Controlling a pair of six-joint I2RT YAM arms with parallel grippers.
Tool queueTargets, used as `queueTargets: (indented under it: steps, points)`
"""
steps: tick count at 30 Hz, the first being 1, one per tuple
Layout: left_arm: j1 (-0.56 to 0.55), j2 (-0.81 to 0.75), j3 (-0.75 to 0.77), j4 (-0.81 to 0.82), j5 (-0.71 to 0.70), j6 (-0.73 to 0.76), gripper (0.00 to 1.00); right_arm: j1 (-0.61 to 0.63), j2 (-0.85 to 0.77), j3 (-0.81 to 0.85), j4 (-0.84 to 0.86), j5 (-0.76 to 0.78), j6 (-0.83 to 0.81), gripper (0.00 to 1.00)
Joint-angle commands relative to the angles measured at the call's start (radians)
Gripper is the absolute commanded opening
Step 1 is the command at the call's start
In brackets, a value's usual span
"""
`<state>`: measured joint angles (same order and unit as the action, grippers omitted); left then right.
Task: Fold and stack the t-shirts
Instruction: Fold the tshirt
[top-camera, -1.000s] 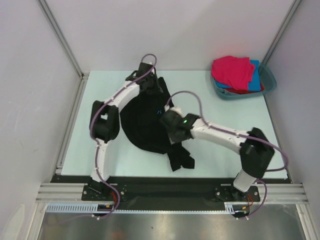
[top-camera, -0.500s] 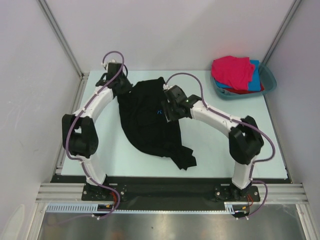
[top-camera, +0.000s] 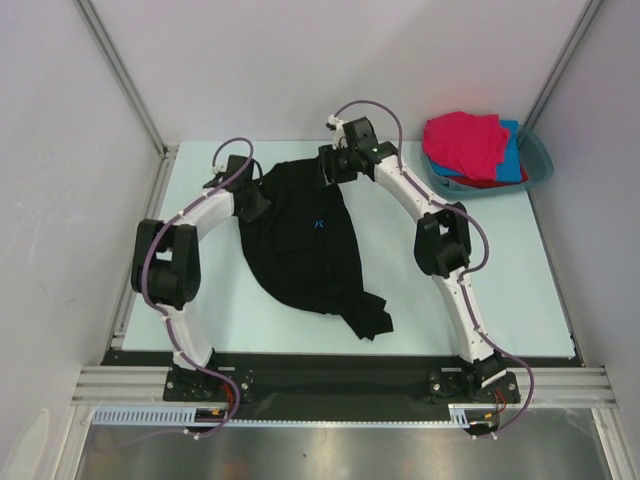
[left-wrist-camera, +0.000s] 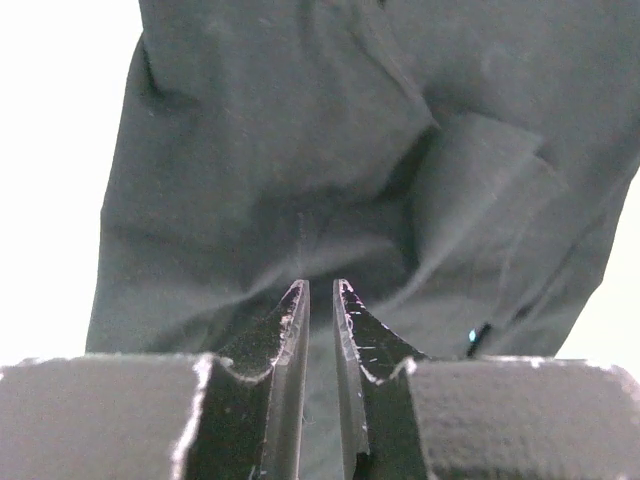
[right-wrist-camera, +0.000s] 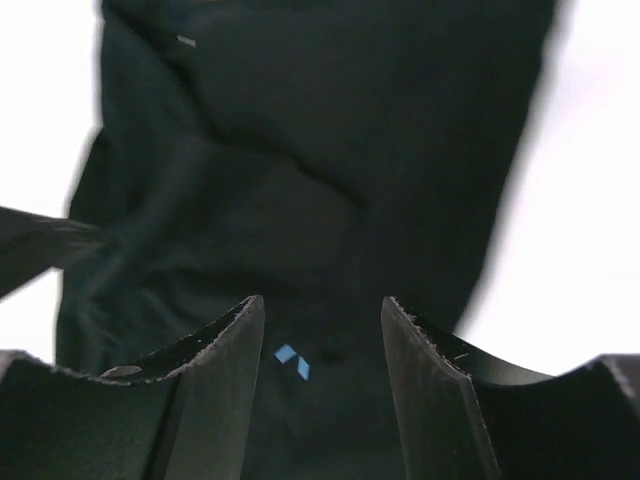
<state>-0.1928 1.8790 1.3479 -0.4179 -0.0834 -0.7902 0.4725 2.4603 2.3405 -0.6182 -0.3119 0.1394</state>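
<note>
Count, shirts: we find four; one black t-shirt (top-camera: 300, 250) spread on the table (top-camera: 420, 290), and three piled in the teal basin (top-camera: 541, 160).
Count, basin pile: one magenta t-shirt (top-camera: 465, 140) on top, one blue t-shirt (top-camera: 512, 160) under it, and a sliver of one red t-shirt (top-camera: 490, 182) at the near edge.
Count, arms: two, each with one gripper.
Location, black t-shirt: mid-table between the arms, rumpled, with a bunched end toward the near edge. It lies well apart from the basin at the far right corner.
Left gripper (top-camera: 252, 203): at the shirt's left edge. Its wrist view shows the jaws at a thin slit, with cloth folds converging on the tips. We read this as nearly shut but empty.
Right gripper (top-camera: 333, 168): at the shirt's far edge. Its wrist view shows the jaws standing well apart over dark cloth.
Top view only: basin, pile, whole shirt outline.
Wrist views only: jaw gaps.
Both: small blue mark (right-wrist-camera: 291, 360) on the black cloth.
</note>
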Motion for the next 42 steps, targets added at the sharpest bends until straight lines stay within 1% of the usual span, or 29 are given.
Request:
queueTargets:
  steps: [1, 5, 7, 10, 12, 15, 16, 17, 22, 26, 28, 30, 31, 32, 34, 37, 42]
  points:
    - [0.016, 0.047, 0.011, 0.034, -0.049, -0.072, 0.20, -0.027, 0.077, 0.111, -0.031, -0.179, -0.006, 0.57]
    - [0.038, 0.120, 0.059, 0.030, -0.030, -0.096, 0.20, -0.061, 0.095, 0.079, 0.069, -0.307, 0.066, 0.58]
    - [0.049, 0.138, 0.085, 0.027, -0.010, -0.101, 0.19, -0.067, 0.100, 0.059, 0.083, -0.335, 0.081, 0.58]
    - [0.059, 0.141, 0.083, 0.040, -0.001, -0.101, 0.19, -0.075, 0.092, -0.025, 0.133, -0.413, 0.097, 0.58]
    - [0.062, 0.125, 0.067, 0.054, -0.001, -0.101, 0.19, -0.081, 0.074, -0.126, 0.221, -0.473, 0.138, 0.58]
    - [0.070, 0.111, 0.054, 0.067, 0.007, -0.101, 0.19, -0.081, 0.060, -0.196, 0.305, -0.536, 0.186, 0.57]
    - [0.075, 0.109, 0.053, 0.068, 0.010, -0.099, 0.19, -0.078, 0.060, -0.242, 0.331, -0.553, 0.199, 0.57]
    - [0.076, 0.109, 0.051, 0.070, 0.011, -0.099, 0.19, -0.078, 0.058, -0.257, 0.377, -0.585, 0.213, 0.57]
    - [0.085, 0.111, 0.054, 0.076, 0.027, -0.098, 0.19, -0.063, 0.072, -0.306, 0.446, -0.638, 0.267, 0.57]
    - [0.087, 0.118, 0.053, 0.080, 0.039, -0.095, 0.19, -0.063, 0.100, -0.299, 0.524, -0.702, 0.325, 0.57]
    - [0.090, 0.120, 0.053, 0.082, 0.042, -0.095, 0.19, -0.060, 0.091, -0.300, 0.520, -0.702, 0.303, 0.57]
    - [0.093, 0.123, 0.051, 0.085, 0.045, -0.093, 0.19, -0.058, 0.036, -0.313, 0.430, -0.615, 0.241, 0.57]
    - [0.095, 0.123, 0.051, 0.085, 0.048, -0.093, 0.19, -0.055, 0.016, -0.322, 0.399, -0.527, 0.209, 0.57]
    - [0.096, 0.121, 0.051, 0.087, 0.048, -0.093, 0.19, -0.048, -0.006, -0.328, 0.332, -0.463, 0.143, 0.57]
    - [0.101, 0.123, 0.053, 0.091, 0.048, -0.090, 0.19, -0.041, -0.047, -0.340, 0.273, -0.351, 0.097, 0.57]
    - [0.107, 0.121, 0.056, 0.091, 0.051, -0.092, 0.19, -0.052, -0.047, -0.316, 0.236, -0.326, 0.083, 0.57]
    - [0.110, 0.121, 0.053, 0.091, 0.054, -0.089, 0.19, -0.046, -0.081, -0.323, 0.239, -0.308, 0.072, 0.57]
